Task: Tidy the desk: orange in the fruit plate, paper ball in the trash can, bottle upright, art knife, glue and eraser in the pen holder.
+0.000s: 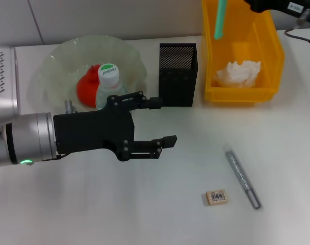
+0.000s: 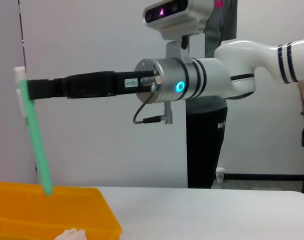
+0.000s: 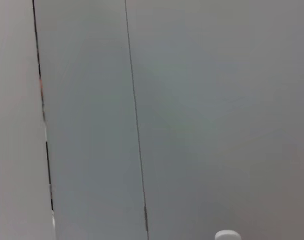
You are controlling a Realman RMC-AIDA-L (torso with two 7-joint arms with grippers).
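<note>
The left gripper (image 1: 162, 122) hangs above the table (image 1: 145, 214) with its two black fingers spread wide and nothing between them, one fingertip (image 1: 170, 140) nearer the robot and the other reaching toward the pen holder (image 1: 178, 74). Just behind the gripper's knuckles stands the bottle (image 1: 108, 84), upright, its white-and-green cap showing over the black housing. Touching the bottle on its left side, the orange (image 1: 87, 86) lies inside the fruit plate (image 1: 60, 64), whose wavy rim spreads out behind the left arm. The pen holder stands just beyond the open fingertips, a short way off. Past it, farther to the right, sits the trash can (image 1: 269, 61) with the paper ball (image 1: 239, 73) resting on its floor. The right gripper (image 2: 29, 89) is high over the trash can, pinching the top of a long green stick (image 2: 37, 145) that hangs down with its lower end above the can's left side; whether it is the glue cannot be told. Nearer the robot, to the right of the left gripper and well apart from it, the eraser (image 1: 216, 197) lies flat with its barcode up, and beside it a slim silver art knife (image 1: 242, 177) lies on the table.
</note>
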